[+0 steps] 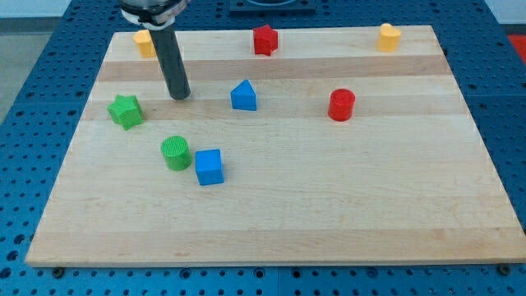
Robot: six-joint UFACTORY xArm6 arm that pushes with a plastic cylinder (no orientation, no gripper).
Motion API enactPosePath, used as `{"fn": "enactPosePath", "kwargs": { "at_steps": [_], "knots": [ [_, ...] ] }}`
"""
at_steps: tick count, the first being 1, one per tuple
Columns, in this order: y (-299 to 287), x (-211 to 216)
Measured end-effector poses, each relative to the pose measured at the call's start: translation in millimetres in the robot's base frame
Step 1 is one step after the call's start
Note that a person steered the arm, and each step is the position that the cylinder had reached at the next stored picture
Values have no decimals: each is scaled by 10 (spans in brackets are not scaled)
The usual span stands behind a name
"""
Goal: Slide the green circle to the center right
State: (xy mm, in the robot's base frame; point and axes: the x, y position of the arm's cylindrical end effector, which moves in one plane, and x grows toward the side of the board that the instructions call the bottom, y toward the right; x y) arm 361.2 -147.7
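Blue cube (pixel 209 167), green circle (pixel 175 153) beside it — my tip (pixel 179 96) above, apart

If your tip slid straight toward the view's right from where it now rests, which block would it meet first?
Probably the blue house-shaped block: it sits just right of my tip, at about the same height on the wooden board; depth is uncertain.

Bright, even light fell from overhead on the pale wooden board (pixel 329 205), with no harsh glare. Blocks such as the green cylinder (pixel 175 153) and the red cylinder (pixel 341 104) cast only short, soft shadows at their bases. The dark rod (pixel 172 62) showed a faint sheen. Focus was sharp throughout, edges slightly soft
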Motion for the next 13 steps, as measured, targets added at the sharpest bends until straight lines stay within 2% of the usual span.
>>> {"fn": "enactPosePath", "kwargs": {
  "at_steps": [3,5,6,10,11,13],
  "knots": [
    [-70,838],
    [-377,1317],
    [-288,1385],
    [564,889],
    [935,938],
    [1589,1322]
  ]
}}
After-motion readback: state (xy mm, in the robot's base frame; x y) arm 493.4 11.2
